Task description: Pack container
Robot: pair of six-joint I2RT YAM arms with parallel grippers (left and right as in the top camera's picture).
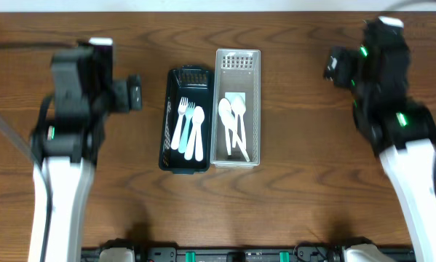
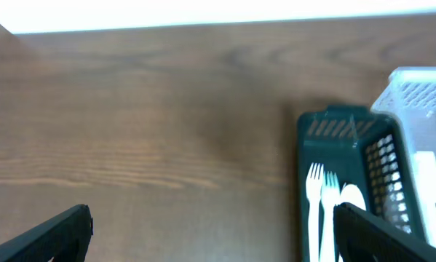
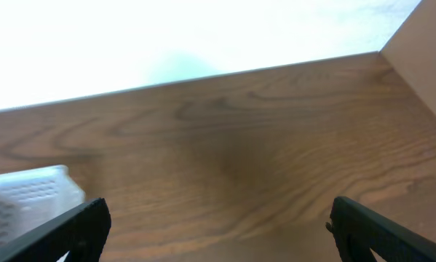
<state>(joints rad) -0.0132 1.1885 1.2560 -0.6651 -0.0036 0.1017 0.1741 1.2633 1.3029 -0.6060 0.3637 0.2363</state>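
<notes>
Left claw (image 2: 210,218) and right claw (image 3: 218,215) both gaping wide, empty, out at the sides.
Mid-table I count two touching baskets: dark basket (image 1: 168,124) holding two forks (image 1: 183,109) and two spoons (image 1: 197,131), white basket (image 1: 238,61) holding several spoons (image 1: 225,109).

The overhead camera looks straight down on the table (image 1: 290,211) from well above, taking in nearly its whole width. Each wrist camera sits low and close, facing across the wood toward the far edge. The left one shares the dark bin (image 2: 333,116) and white basket (image 2: 421,94) with the overhead; the right one shares only that basket's corner.
</notes>
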